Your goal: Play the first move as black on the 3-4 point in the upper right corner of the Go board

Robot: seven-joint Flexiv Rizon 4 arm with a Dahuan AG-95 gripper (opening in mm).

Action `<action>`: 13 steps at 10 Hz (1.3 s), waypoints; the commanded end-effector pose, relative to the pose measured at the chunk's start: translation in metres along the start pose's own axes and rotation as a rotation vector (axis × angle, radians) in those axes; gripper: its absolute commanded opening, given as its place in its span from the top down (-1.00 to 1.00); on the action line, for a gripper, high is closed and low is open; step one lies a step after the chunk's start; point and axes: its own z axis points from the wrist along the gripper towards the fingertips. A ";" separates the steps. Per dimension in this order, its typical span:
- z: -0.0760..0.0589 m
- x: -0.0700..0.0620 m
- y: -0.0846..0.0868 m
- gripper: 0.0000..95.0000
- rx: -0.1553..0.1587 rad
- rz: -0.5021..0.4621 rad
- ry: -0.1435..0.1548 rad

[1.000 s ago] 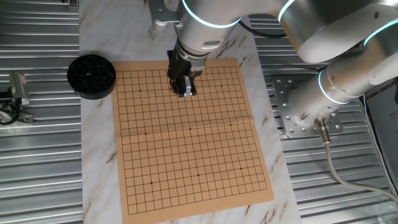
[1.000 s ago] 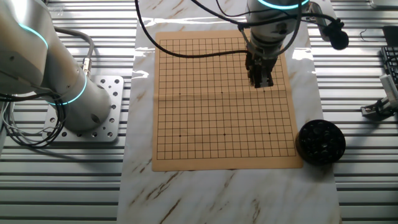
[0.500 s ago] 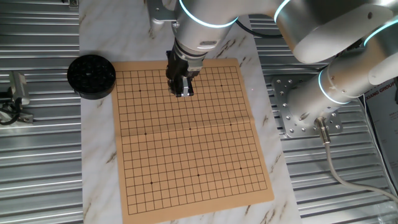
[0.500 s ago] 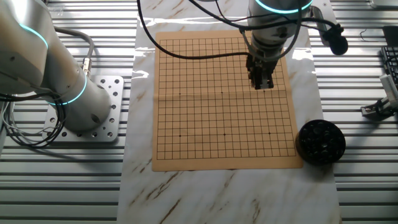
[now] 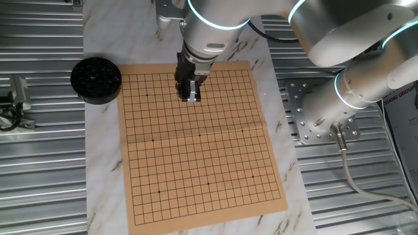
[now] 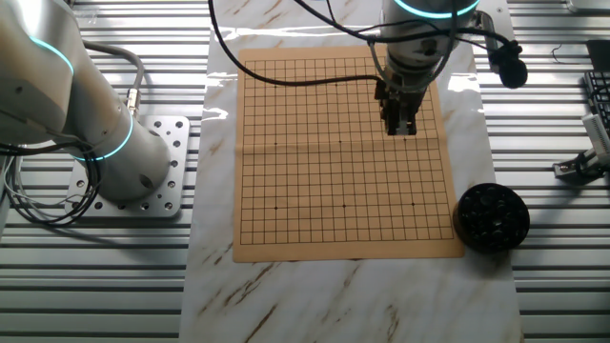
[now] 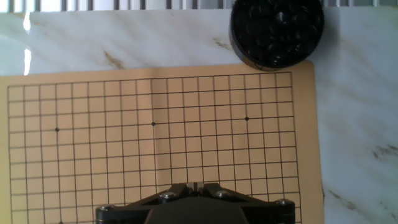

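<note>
The tan wooden Go board [image 5: 196,150] lies flat on a marble sheet, with no stone on its grid. It also shows in the other fixed view [image 6: 343,171] and in the hand view [image 7: 155,143]. My gripper [image 5: 190,96] hangs over the board's far half, pointing down, also seen from the other side [image 6: 400,128]. In the hand view its fingers [image 7: 194,185] are pressed together with nothing visible between them. A round black ribbed bowl [image 5: 96,79] of black stones stands off the board's corner, also in the other fixed view [image 6: 491,217] and the hand view [image 7: 277,31].
The marble sheet [image 5: 101,163] lies on a ribbed metal table. The arm's base plate [image 5: 312,117] sits to the right of the board. A small metal clamp [image 5: 16,94] lies at the left edge.
My gripper has stayed in place over the board, still shut. The board and bowl have not moved.
</note>
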 end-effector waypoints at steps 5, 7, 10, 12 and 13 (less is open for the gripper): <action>-0.001 0.001 0.000 1.00 0.006 0.023 0.023; -0.001 0.001 0.000 1.00 0.006 0.028 0.023; -0.002 0.002 0.000 1.00 -0.005 0.038 0.007; -0.003 0.002 0.000 1.00 -0.005 0.044 0.014; -0.003 0.002 0.000 1.00 -0.005 0.043 0.015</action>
